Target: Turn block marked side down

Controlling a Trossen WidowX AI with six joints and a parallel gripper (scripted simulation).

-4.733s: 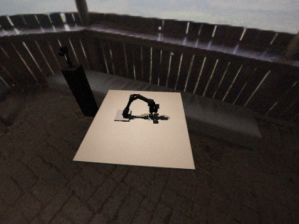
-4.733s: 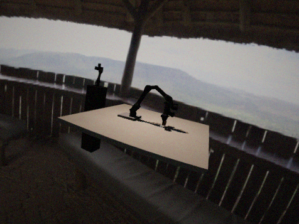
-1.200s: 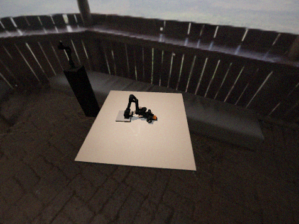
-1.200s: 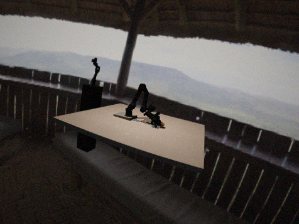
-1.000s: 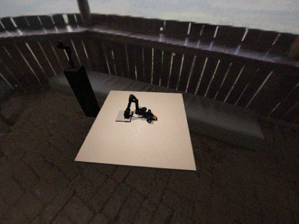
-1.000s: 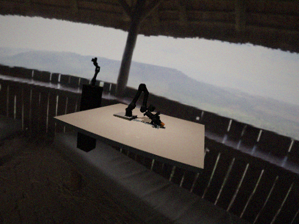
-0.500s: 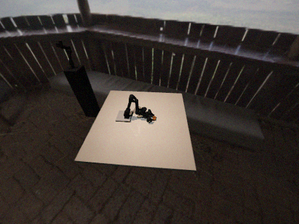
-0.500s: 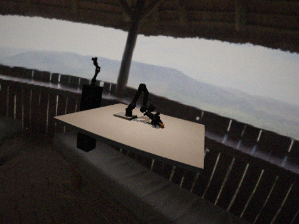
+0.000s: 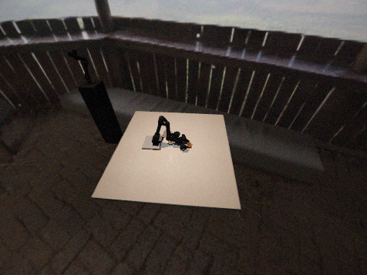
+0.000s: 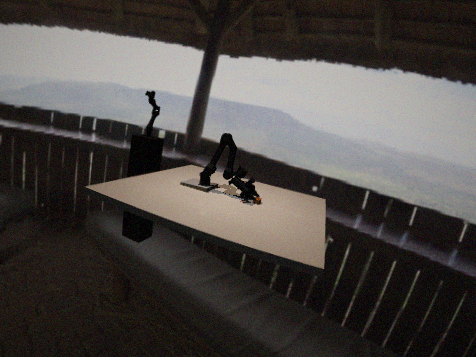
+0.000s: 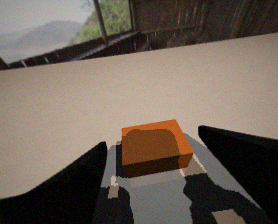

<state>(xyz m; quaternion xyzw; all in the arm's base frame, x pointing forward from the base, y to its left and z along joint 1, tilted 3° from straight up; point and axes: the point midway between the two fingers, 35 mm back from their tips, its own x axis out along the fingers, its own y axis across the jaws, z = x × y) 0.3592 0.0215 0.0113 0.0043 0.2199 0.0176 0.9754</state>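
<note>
An orange block point(image 11: 155, 146) point(image 9: 189, 145) point(image 10: 257, 200) lies flat on the table point(image 11: 75, 110) point(image 9: 173, 181) point(image 10: 290, 225). In the wrist view it sits between my gripper's two dark fingers, with a gap on each side. Its top face is plain orange, partly in shadow; no mark shows on it. My gripper point(image 11: 152, 137) point(image 9: 186, 144) point(image 10: 252, 197) is open, low over the table, its fingers standing apart from the block's sides.
The arm's base stands on a grey plate point(image 9: 148, 144) point(image 10: 192, 185) near the table's middle. A dark pedestal with a second robot arm on it stands off the table's left edge. A wooden railing rings the deck.
</note>
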